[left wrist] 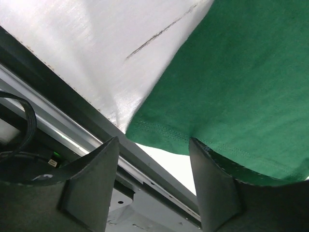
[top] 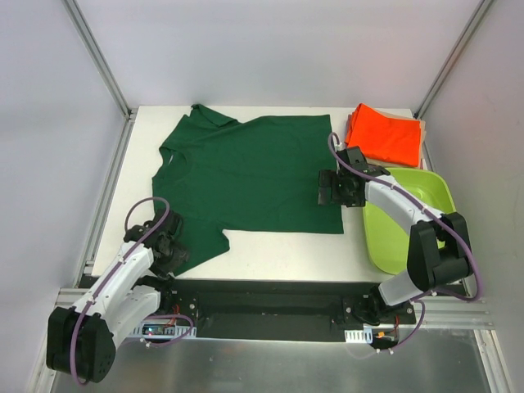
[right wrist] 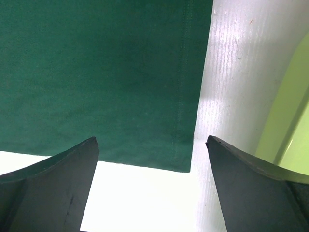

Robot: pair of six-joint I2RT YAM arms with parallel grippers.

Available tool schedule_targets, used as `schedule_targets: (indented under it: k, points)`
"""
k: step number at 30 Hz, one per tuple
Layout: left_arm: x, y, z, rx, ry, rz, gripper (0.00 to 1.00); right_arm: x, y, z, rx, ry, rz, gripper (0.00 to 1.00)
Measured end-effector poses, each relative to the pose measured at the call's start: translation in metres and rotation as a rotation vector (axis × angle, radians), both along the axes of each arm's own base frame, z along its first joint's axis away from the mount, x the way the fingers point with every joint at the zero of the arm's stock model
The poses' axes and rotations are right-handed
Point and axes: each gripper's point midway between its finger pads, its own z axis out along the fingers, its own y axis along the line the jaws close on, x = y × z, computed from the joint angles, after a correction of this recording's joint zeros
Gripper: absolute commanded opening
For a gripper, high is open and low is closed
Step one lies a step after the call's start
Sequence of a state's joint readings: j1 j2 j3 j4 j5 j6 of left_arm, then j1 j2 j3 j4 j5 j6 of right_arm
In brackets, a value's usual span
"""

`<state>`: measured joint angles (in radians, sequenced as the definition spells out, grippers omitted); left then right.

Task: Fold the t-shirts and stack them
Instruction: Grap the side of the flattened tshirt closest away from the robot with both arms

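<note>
Though under orange shirt (top: 385,136), sliver of beige shirt (top: 423,131)

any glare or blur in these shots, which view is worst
Top external: even soft light, sharp, only faint shadows around the dark green shirt. Left wrist: table bright and streaky, slightly soft, left tool dark. Right wrist: worst glare, the table strip below the hem is blown out to plain white, right tool underexposed.
</note>
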<state>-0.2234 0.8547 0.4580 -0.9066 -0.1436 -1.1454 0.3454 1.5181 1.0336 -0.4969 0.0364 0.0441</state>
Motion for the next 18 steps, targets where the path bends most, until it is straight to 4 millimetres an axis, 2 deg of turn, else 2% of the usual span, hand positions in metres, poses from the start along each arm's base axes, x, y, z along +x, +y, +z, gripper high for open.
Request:
schedule_targets:
  k: [8, 10, 11, 15, 18]
  points:
    - [0.0071, 0.0011, -0.0039, 0.009, -0.022, 0.019, 0.43, -0.0010, -0.0002, -0.0083, -0.008, 0.026, 0.001, 0.96]
    - [0.0063, 0.0022, -0.0073, 0.018, -0.005, 0.021, 0.33, -0.0010, -0.0005, -0.0088, -0.008, 0.027, 0.000, 0.96]
    - [0.0058, 0.0027, -0.0085, 0.023, 0.006, 0.022, 0.24, -0.0008, -0.0011, -0.0088, -0.009, 0.027, -0.002, 0.96]
    - [0.0076, 0.0022, -0.0096, 0.025, 0.015, 0.027, 0.00, -0.0001, -0.0030, -0.0089, -0.009, 0.028, -0.009, 0.96]
    - [0.0101, 0.0017, -0.0093, 0.024, 0.010, 0.026, 0.00, 0.0006, -0.0047, -0.0089, -0.009, 0.027, -0.014, 0.96]
